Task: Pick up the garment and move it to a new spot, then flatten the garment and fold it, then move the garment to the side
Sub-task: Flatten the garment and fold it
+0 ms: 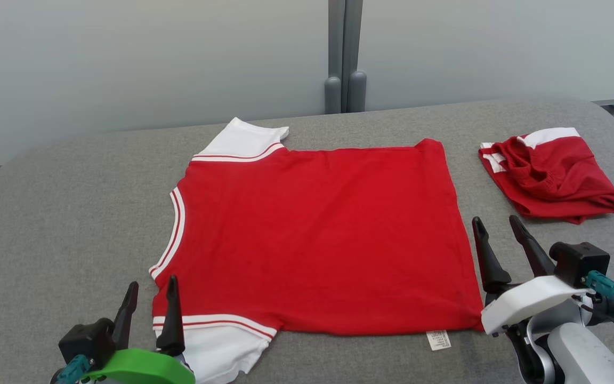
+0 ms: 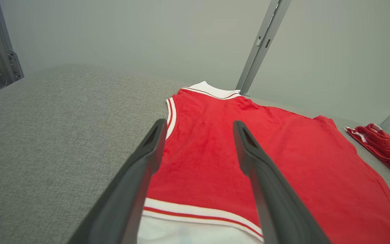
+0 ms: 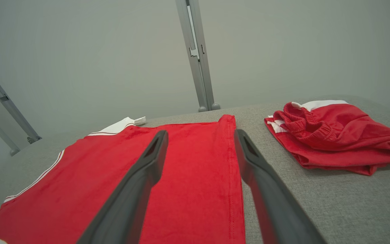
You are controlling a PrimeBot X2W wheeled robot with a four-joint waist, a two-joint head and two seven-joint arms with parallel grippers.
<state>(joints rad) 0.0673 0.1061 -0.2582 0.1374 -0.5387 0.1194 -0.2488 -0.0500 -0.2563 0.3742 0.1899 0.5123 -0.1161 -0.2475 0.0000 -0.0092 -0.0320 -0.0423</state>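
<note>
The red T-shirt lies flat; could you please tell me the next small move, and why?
Probably lower both claws to pinch the near edge of the red T-shirt: it lies flat and unfolded, the open left claw is at its near white sleeve, the open right claw beside its hem.

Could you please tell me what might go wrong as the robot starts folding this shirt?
1. The open left gripper sits at the near white sleeve; it may pinch only the sleeve and bunch the flat shirt.
2. The open right gripper is at the hem, with the folded shorts close by; a wide swing could snag them.
3. The far sleeve is curled at its tip and may get folded in crooked.
</note>
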